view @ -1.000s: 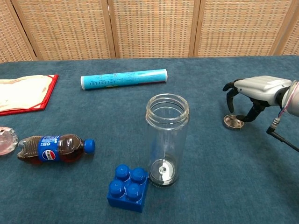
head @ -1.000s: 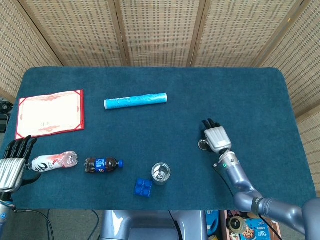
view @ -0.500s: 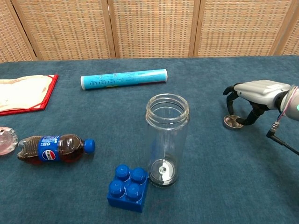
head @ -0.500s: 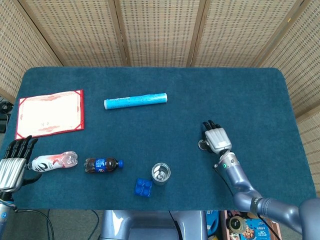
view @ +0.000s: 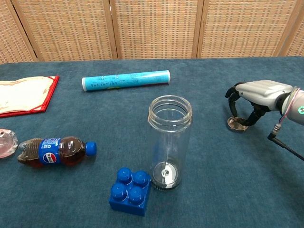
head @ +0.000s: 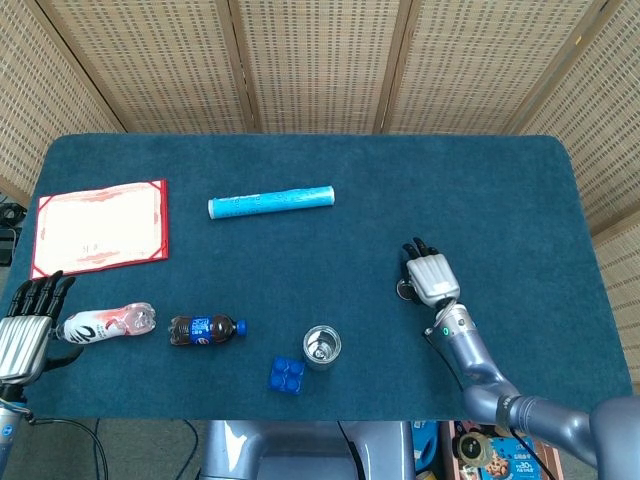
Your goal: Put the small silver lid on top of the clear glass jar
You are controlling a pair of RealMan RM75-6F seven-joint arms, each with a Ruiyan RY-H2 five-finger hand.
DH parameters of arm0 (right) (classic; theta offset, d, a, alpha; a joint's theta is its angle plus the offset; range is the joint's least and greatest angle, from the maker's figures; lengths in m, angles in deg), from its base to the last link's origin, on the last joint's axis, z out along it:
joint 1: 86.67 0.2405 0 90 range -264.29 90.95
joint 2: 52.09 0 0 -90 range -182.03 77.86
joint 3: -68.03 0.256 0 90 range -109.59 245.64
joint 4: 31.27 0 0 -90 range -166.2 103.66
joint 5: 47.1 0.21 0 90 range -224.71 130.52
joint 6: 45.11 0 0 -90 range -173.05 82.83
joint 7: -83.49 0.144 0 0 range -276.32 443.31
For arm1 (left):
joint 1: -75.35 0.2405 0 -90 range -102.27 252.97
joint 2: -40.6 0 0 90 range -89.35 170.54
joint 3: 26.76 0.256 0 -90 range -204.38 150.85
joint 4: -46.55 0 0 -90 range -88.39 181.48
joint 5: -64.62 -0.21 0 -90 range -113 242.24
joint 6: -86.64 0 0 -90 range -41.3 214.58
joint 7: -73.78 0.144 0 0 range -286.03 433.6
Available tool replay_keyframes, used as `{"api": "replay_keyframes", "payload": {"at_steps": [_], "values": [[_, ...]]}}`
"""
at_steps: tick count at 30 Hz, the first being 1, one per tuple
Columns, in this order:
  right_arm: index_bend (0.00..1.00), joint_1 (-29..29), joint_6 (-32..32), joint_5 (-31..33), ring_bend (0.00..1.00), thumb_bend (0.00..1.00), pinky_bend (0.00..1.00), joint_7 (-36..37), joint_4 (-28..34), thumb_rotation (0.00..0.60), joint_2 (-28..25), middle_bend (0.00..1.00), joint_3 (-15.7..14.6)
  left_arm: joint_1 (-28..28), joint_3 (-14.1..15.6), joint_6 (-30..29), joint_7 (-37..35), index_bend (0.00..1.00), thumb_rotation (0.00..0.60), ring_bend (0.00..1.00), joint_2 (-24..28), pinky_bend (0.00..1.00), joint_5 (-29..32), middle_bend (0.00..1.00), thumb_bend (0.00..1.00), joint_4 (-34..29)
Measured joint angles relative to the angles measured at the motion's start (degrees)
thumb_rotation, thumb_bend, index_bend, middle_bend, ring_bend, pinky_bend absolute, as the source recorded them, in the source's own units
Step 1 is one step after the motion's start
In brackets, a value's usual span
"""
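Observation:
The clear glass jar stands upright and open-topped near the table's front edge. To its right, the small silver lid lies flat on the blue cloth. My right hand arches over the lid, fingers curled down on its left and thumb at its right edge; the lid still rests on the table. My left hand lies at the far front left with fingers spread, holding nothing, and shows only in the head view.
A blue brick sits just left of the jar's base. Further left lie a cola bottle and a pink-white bottle. A blue tube and a red folder lie farther back.
My right hand has shifted slightly towards the jar and settled lower over the lid, its fingers drawing closer around it. Nothing else has moved.

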Motion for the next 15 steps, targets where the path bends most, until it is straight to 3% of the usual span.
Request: {"api": "replay_keyframes", "payload": {"at_steps": [15], "values": [[0.60, -0.46, -0.42, -0.90, 0.02, 0.54, 0.27, 0.63, -0.32, 0.600, 0.64, 0.25, -0.08, 0.03, 0.03, -0.17, -0.14, 0.00, 0.600, 0.00, 0.11, 0.00, -0.10, 0.00, 0.18, -0.13]]}}
